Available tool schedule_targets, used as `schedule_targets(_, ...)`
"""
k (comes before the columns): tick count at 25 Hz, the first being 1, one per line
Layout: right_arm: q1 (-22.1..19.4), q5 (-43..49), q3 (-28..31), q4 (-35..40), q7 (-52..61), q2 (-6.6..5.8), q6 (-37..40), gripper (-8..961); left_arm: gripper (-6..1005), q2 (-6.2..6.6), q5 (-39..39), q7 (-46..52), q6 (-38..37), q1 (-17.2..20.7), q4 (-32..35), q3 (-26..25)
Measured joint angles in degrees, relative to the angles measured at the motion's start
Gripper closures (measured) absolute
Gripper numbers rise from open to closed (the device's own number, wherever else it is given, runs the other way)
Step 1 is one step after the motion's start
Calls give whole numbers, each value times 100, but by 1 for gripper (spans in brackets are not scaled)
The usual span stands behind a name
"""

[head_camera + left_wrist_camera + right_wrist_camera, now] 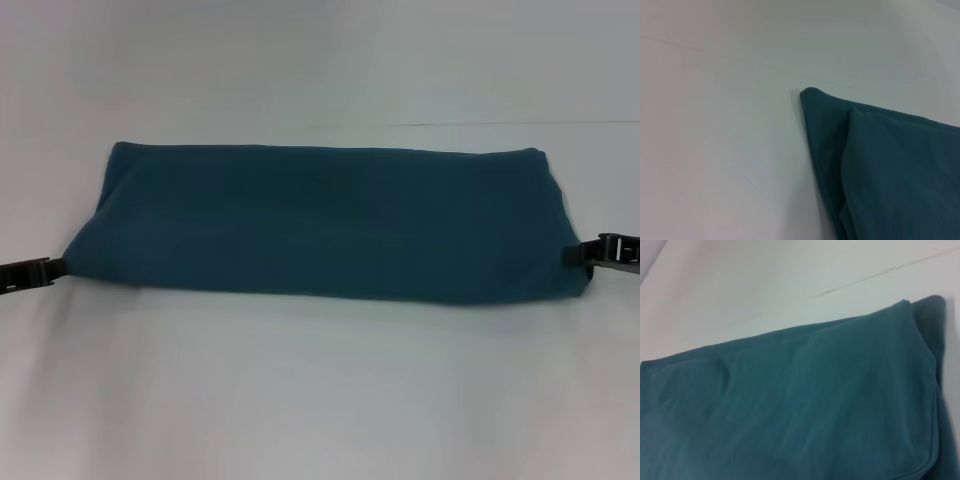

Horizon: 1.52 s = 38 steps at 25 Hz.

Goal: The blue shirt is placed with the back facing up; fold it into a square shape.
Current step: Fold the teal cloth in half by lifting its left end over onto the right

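Observation:
The blue shirt (330, 220) lies on the white table as a long, plain teal band folded lengthwise, running left to right. My left gripper (58, 268) is at the band's near left corner, shut on the fabric, which is drawn to a point there. My right gripper (573, 253) is at the right end, shut on the edge with a dark finger over the cloth. The left wrist view shows the shirt's layered corner (880, 165). The right wrist view shows the shirt's broad folded surface (805, 400) and its stacked end. Neither wrist view shows its own fingers.
The white table (320, 400) surrounds the shirt, with bare surface in front of and behind it. A thin dark seam (500, 124) crosses the tabletop behind the shirt at the right.

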<state>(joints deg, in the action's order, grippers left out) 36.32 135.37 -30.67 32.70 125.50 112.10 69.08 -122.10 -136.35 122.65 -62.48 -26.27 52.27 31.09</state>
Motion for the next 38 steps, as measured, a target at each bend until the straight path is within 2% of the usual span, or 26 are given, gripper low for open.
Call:
schedule_targets(12, 17, -2, -145, -14, 43, -138, 60, 922, 1001, -161, 20, 70, -369, 278, 449, -8)
schedule_targets(19, -178, -1, -150, -32, 61, -217, 105, 904, 1001, -174, 22, 75, -623, 418, 592, -77)
schedule_targets(30, -272, -21, -86, -3, 16, -188, 115, 875, 1000, -182, 22, 75, -717, 422, 573, -70)
schedule_targets(38, -461, -67, -14, 459, 3, -154, 404, 854, 978, -88, 28, 74, -1394, 375, 636, -418)
